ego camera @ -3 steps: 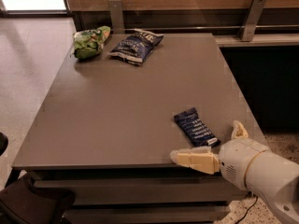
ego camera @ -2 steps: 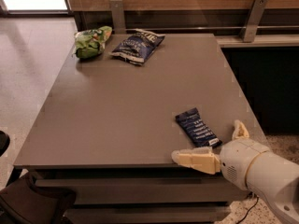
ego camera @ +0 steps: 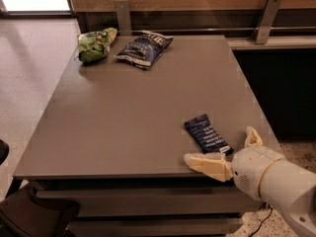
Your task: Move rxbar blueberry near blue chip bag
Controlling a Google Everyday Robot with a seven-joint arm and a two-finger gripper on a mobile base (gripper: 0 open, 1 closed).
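Observation:
The rxbar blueberry point(ego camera: 206, 133), a small flat dark blue wrapper with white text, lies on the grey table near its front right corner. The blue chip bag point(ego camera: 144, 48), puffy and navy with white lettering, lies at the far side of the table, left of centre. My gripper point(ego camera: 224, 151) is at the table's front right edge, just in front of the bar's near end. It is open, with one cream finger point(ego camera: 205, 163) low to the left and the other point(ego camera: 253, 136) to the right of the bar. It holds nothing.
A green bag point(ego camera: 95, 45) lies at the far left corner, beside the blue chip bag. The grey table point(ego camera: 128, 112) has a wooden wall with metal brackets behind it. A dark chair part point(ego camera: 34, 216) shows at the bottom left.
The gripper has shifted very slightly. The bar and both bags have not moved.

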